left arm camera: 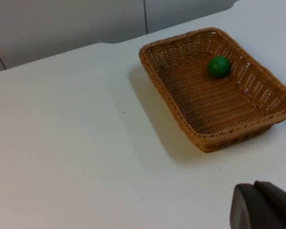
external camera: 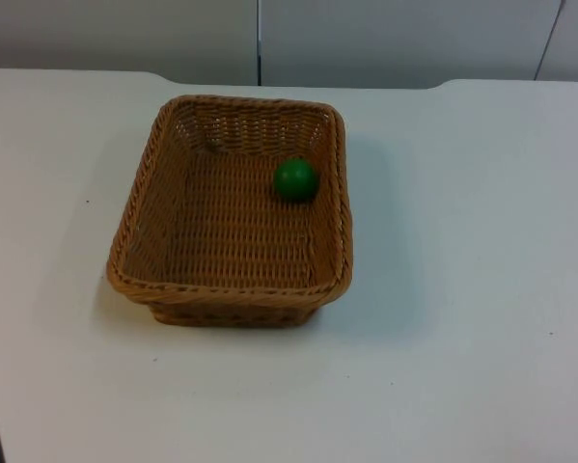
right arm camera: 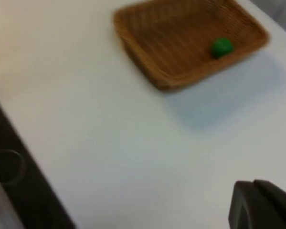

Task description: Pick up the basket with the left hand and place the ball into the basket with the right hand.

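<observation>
- Grey partition panels (external camera: 366,39) close off the far edge of the white desk (external camera: 462,289).
- On the desk stands a rectangular wicker basket (external camera: 173,289), its woven rim resting flat, nothing gripping it.
- Inside the basket lies a green ball (external camera: 296,180), on the woven floor close to the right-hand wall and nearer the far end.
- From the left wrist view, the left gripper (left arm camera: 262,210) hangs above bare desk, well apart from the basket (left arm camera: 205,114) and the ball (left arm camera: 219,66); its jaws are shut.
- From the right wrist view, the right gripper (right arm camera: 262,207) is likewise well away from the basket (right arm camera: 152,67) and ball (right arm camera: 222,47), touching nothing; its jaws are shut too.
</observation>
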